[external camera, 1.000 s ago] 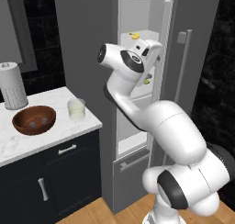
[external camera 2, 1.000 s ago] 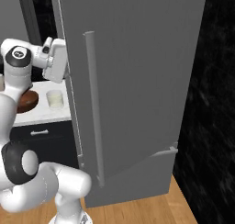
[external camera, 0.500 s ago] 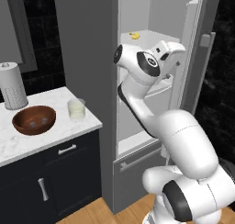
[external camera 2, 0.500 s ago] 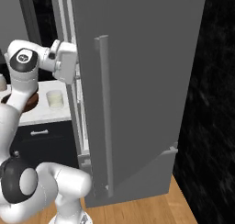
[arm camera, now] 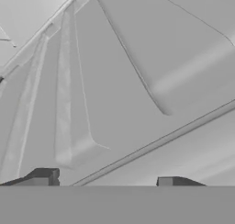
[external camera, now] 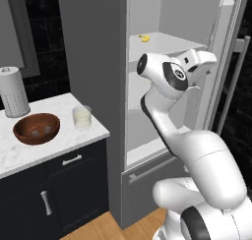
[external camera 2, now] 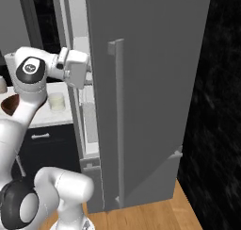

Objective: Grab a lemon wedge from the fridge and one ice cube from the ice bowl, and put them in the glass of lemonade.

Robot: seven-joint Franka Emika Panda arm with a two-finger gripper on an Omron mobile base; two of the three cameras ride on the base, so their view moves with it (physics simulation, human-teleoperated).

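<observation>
- Standing open, the fridge (external camera: pixel 172 27) shows white shelves; its door (external camera 2: pixel 155 83) is only partly open, and the arm is still pushing it wider.
- Inside the opening, the tool (arm camera: pixel 105 182) is at the inner side of the door with its jaws parted and nothing between them, pushing the door further open, not yet ready for the lemon wedge; I cannot make that wedge out.
- On the desk (external camera: pixel 64 140), the ice bowl (external camera: pixel 36 128) sits just beside the glass of lemonade (external camera: pixel 81 117), presumably for short transfers.
- A small yellow piece (external camera: pixel 143 38) lies on the upper shelf.
</observation>
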